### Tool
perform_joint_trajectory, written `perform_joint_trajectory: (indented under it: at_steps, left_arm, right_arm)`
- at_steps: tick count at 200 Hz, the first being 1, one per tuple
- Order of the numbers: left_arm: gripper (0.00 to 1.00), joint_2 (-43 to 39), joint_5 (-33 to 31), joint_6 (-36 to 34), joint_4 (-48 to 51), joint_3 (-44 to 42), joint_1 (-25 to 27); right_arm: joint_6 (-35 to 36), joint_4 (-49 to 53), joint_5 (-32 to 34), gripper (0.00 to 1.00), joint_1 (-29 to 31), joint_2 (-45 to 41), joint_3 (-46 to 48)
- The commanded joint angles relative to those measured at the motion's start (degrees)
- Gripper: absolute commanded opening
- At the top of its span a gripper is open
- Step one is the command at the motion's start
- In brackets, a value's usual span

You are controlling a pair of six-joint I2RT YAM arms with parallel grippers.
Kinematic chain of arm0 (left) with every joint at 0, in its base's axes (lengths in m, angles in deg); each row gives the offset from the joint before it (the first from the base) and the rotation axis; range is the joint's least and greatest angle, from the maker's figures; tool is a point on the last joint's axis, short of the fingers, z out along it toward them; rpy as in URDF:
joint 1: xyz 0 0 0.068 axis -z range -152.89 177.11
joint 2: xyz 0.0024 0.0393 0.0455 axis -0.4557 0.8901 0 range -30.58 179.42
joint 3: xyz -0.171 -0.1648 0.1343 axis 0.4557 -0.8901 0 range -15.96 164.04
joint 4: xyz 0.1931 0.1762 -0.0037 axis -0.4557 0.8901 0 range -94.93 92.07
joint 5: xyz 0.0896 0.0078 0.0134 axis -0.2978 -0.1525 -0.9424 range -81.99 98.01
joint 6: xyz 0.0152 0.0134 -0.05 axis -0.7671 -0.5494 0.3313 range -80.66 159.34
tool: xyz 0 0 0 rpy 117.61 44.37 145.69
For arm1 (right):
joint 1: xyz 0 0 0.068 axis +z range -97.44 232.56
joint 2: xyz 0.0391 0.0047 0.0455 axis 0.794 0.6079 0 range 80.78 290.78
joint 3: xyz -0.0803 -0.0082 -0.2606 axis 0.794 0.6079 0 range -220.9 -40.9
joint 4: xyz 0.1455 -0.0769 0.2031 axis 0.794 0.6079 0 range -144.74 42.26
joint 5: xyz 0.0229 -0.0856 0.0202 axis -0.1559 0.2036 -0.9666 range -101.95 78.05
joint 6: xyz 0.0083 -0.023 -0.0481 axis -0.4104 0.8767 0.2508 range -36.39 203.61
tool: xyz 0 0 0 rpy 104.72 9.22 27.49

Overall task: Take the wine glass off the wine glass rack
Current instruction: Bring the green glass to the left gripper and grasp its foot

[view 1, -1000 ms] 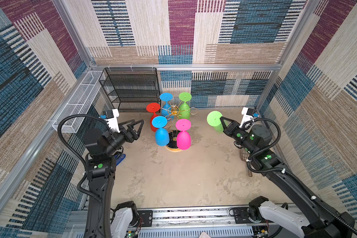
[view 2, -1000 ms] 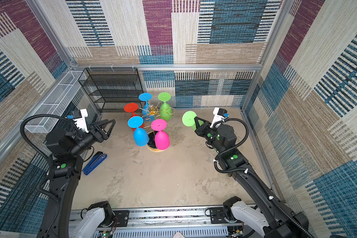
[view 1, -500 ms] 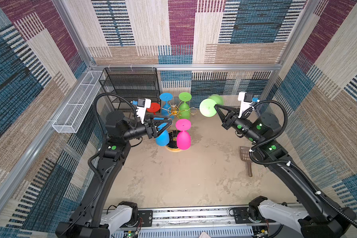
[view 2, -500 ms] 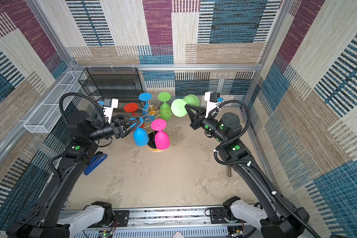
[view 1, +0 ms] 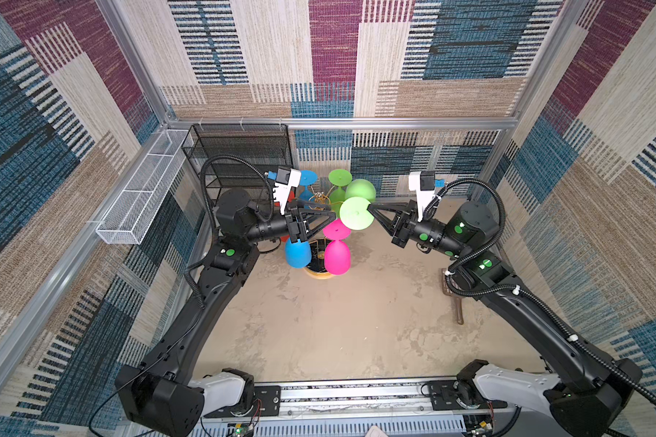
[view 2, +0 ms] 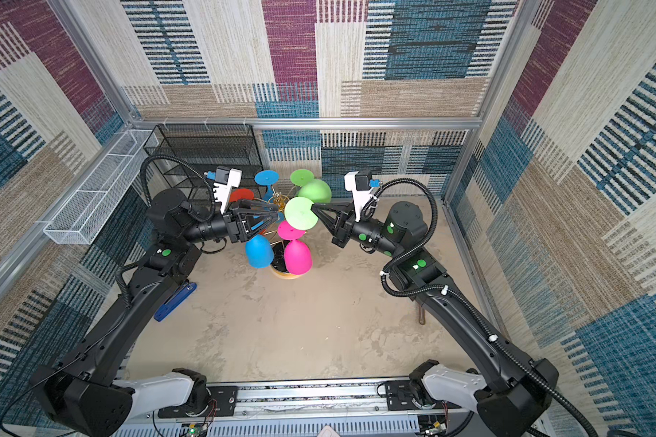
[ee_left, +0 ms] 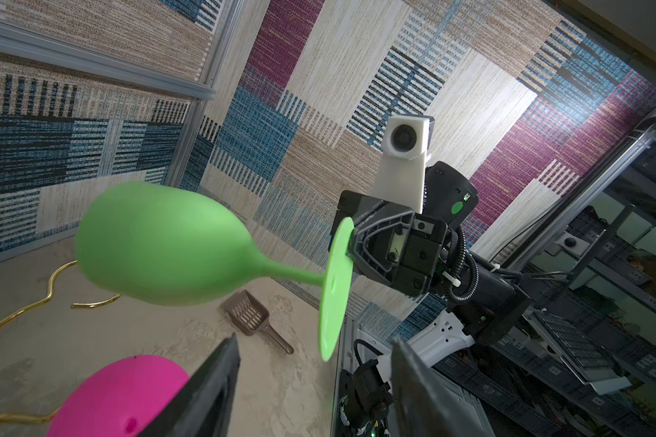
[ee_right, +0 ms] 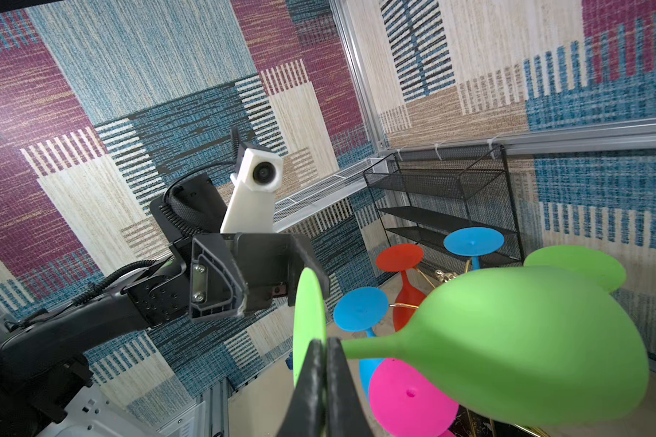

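On my left, my left fingers (ee_left: 209,389) stand spread and grasp nothing. I hold them apart and level with the foot of the green wine glass (ee_left: 160,242), and I judge that is so they can take it over from my other side. In the left wrist view the edge of the round foot sits in the gap between them, apart from both. In the right wrist view one finger passes behind the foot, and I cannot tell whether it touches

In the middle, the wine glass rack (view 2: 285,275) stands on the bench (view 1: 338,333). A blue glass (view 1: 297,254) and a pink glass (view 1: 336,257) hang bowl-down from its near arms, with more coloured glasses behind. The green wine glass is off the rack. It lies on its side in the air above it, the foot toward the front and the bowl toward the back wall. The gold wire arm under its bowl is bare and apart from it

On my right, my right fingers (ee_right: 313,386) are clenched on the rim of that foot, one on each face of the disc, with the stem just beside them. I pinch the flat foot and not the round bowl because, as I judge it, the thin disc gives a surer seat. Held by one edge alone, though, the glass could swing, so a second hold makes sense
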Motion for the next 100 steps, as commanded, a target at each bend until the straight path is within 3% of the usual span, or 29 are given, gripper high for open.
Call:
perform_joint_trajectory:
  at_steps: [1,41,100]
  left_arm:
    - [0.65,1.0,0.0,0.5,-3.1,1.2,0.8]
    - [0.59,3.0,0.2,0.1,-3.2,2.4,2.4]
    - [0.42,3.9,1.0,0.2,-3.2,2.6,4.1]
  right_arm:
    - [-0.1,-3.4,-2.2,0.00,0.9,0.4,-0.6]
    - [-0.7,-4.5,-2.4,0.00,1.9,1.4,-0.6]
    - [-0.9,-6.1,-1.3,0.00,2.3,3.1,-0.9]
